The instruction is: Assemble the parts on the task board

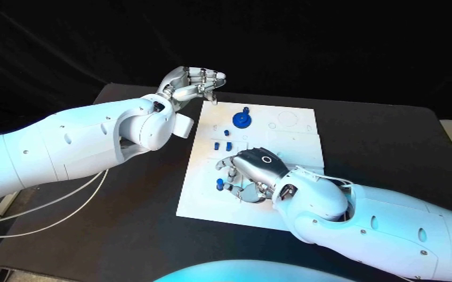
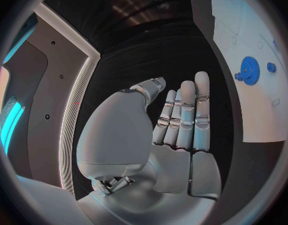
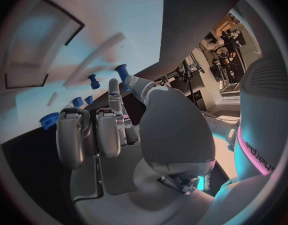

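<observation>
Task board (image 1: pixel 287 140) lies mid-table, white, with small blue parts scattered on it: a blue gear (image 1: pixel 242 121) toward the far end, two short blue pegs (image 1: pixel 221 145) about halfway down, another blue peg (image 1: pixel 221 183) at the near left by the right hand.

Right hand (image 1: pixel 253 172) is low over the near half of the board, palm down, fingers curled toward that near peg. In the right wrist view a blue peg (image 3: pixel 123 74) sits just beside the tip of the thumb — touching or pinched, I cannot tell; the thumb covers the contact. Likely a release under way, judging from the posture.

Left hand (image 1: pixel 191 84) hangs off the board's far left corner, above the bare table (image 1: pixel 377 125). Left wrist view shows its fingers (image 2: pixel 187 116) straight and side by side, thumb apart, nothing in the palm — released, empty. Probably parked clear so the right hand has room.

The left wrist view gives the gear's toothed rim (image 2: pixel 248 70) and a small blue part beside it; the head view gives the board's layout and recesses, which neither wrist view covers whole.
</observation>
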{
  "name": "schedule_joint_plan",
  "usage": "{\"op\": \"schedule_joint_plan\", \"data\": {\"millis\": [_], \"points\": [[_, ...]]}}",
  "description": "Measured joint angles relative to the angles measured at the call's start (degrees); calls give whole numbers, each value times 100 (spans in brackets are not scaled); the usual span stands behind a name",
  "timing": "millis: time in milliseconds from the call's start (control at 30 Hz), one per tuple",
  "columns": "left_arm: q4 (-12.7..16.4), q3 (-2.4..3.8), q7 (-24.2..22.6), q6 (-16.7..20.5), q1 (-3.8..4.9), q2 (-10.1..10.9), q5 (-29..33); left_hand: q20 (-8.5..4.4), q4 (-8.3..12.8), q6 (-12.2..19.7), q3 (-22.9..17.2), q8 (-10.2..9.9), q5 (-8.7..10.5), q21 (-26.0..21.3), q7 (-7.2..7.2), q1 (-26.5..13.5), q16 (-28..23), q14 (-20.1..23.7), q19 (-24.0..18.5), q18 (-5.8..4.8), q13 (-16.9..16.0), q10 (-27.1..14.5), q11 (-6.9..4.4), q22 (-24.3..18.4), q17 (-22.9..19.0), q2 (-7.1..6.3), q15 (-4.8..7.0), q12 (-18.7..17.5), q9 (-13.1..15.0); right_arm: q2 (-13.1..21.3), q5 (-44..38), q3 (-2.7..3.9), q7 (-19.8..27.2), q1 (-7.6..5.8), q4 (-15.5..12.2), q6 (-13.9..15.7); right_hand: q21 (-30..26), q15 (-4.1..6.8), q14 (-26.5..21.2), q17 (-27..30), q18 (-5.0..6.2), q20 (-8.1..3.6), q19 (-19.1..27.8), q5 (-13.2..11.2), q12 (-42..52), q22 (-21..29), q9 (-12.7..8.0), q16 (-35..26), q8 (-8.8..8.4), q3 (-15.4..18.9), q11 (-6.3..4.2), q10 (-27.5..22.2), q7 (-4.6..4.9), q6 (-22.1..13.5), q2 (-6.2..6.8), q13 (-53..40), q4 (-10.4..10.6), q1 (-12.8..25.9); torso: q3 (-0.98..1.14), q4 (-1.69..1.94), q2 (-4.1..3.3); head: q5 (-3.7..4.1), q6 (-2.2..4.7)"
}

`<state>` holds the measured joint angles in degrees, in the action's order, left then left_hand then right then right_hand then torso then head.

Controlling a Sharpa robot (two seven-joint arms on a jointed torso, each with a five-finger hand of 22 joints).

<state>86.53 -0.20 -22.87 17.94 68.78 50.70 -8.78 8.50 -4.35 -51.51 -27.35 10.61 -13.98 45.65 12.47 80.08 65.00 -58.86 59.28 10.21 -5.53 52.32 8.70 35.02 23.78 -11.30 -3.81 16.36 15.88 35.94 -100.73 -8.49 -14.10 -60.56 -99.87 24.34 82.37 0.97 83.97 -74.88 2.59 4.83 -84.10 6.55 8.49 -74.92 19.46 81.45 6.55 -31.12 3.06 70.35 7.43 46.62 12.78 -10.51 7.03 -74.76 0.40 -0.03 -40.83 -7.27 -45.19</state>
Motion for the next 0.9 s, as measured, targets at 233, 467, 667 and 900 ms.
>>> {"op": "schedule_joint_plan", "data": {"millis": [233, 467, 667, 900], "points": [[-2, 0, -3, 7, 0, 14, 0, 0, 0, 21, 0, 0, 0, 0, -21, 0, 0, 0, 0, 0, 0, 0, 0, 0, 0, 0, 0, 0, 0, 791, 400, 41, 86, -100, -491, 573, 0, 33, 3, -7, 1, -22, 21, -58, 211, 1, 104, 5, 259, 92, 54, 195, 108, 476, 0, -222, 60, 0, 0, -8, 9, 114, 70], [-21, -2, -6, 7, -1, 22, 0, 0, 0, 21, 0, 0, 0, 0, -21, 0, 0, 0, 0, 0, -1, 0, 0, 1, -4, 0, 0, 25, 0, 1808, 1912, 73, 155, -417, -632, 629, 189, 173, 6, -7, -92, -115, 9, 283, 3509, 1, 891, 153, 1170, 749, -152, 247, -89, 736, -126, -3505, 218, 232, -7, -49, 50, 377, 177], [-20, -3, -6, 8, -2, 34, 0, 0, 0, 21, 0, 0, 0, 0, -21, 0, 0, 0, 0, 0, -1, 1, 0, 0, -4, 0, 0, 27, 0, 2402, 2805, 53, 177, -418, -698, 465, 361, 172, 6, -6, -92, -166, -1, 399, 6591, 1, 1436, 327, 1600, 949, -191, 1017, -149, 574, -201, -6365, 334, 199, -24, -105, 82, 600, 264], [-24, -44, -6, 8, -3, 36, 0, 0, 0, 21, 0, 0, 0, 0, -21, 0, 0, 0, 0, 0, -1, 1, 0, 1, -4, 0, 0, 27, 0, 2851, 2815, 30, 51, -306, -952, 385, 629, 172, 6, -5, -180, -166, -1, 445, 7224, 2, 1526, 536, 1605, 1185, -151, 1319, -127, 514, -175, -6445, 638, 469, -34, -147, 131, 786, 259]]}}
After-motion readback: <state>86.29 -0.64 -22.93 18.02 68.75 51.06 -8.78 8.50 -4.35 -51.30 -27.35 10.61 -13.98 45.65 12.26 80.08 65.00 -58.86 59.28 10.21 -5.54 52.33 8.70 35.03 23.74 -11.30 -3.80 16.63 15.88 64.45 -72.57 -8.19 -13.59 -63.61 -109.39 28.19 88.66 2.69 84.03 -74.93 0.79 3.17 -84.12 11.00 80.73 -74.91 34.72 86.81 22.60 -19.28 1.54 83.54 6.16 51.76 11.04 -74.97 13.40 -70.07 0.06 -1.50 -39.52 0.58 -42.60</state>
